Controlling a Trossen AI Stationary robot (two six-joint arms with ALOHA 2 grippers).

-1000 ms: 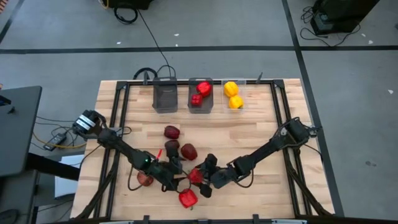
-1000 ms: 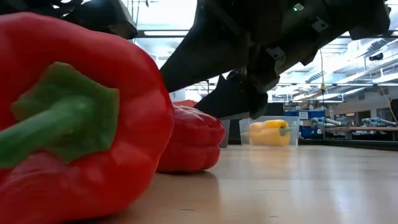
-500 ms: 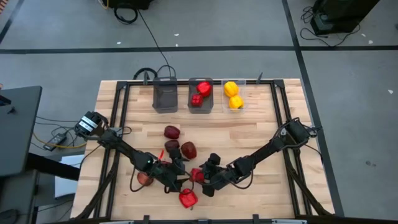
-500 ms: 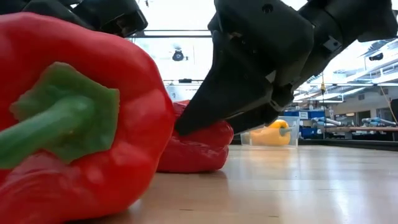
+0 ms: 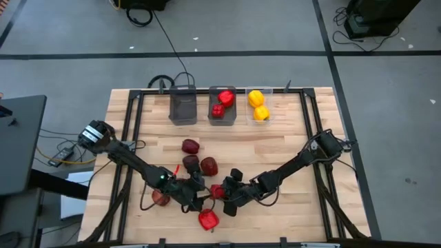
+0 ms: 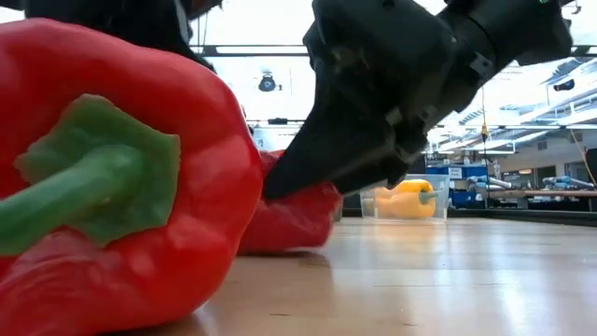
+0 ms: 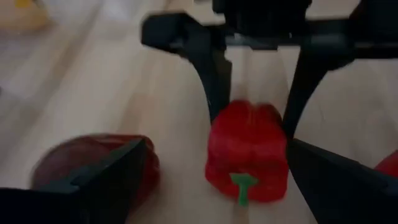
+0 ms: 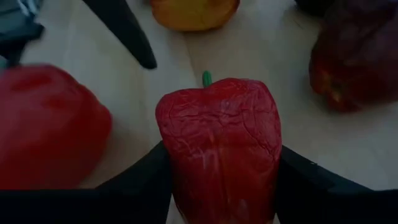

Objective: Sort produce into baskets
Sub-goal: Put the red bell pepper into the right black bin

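Note:
A red bell pepper lies on the table near its front, between my two grippers. My right gripper comes from the right and is shut on it. My left gripper is open and empty just left of the pepper. A second red pepper lies nearer the front edge and fills the low view. Several dark red apples lie around my left gripper. At the back stand a dark grey basket, one holding red peppers, and a clear one holding yellow peppers. My right gripper pinches the red pepper's two sides between its two fingers, at the end away from the green stem. The fingers slant down from the table's right. The pepper lies on its side on the table.
An apple lies left of my left arm, two more lie just behind the grippers, and one lies farther back. A black frame rail runs along the table's sides. Bare wood lies between the fruit and the baskets.
My right gripper has moved down onto the red pepper, and its fingers now stand on either side of it. The pepper has shifted slightly. My left gripper has stayed beside it.

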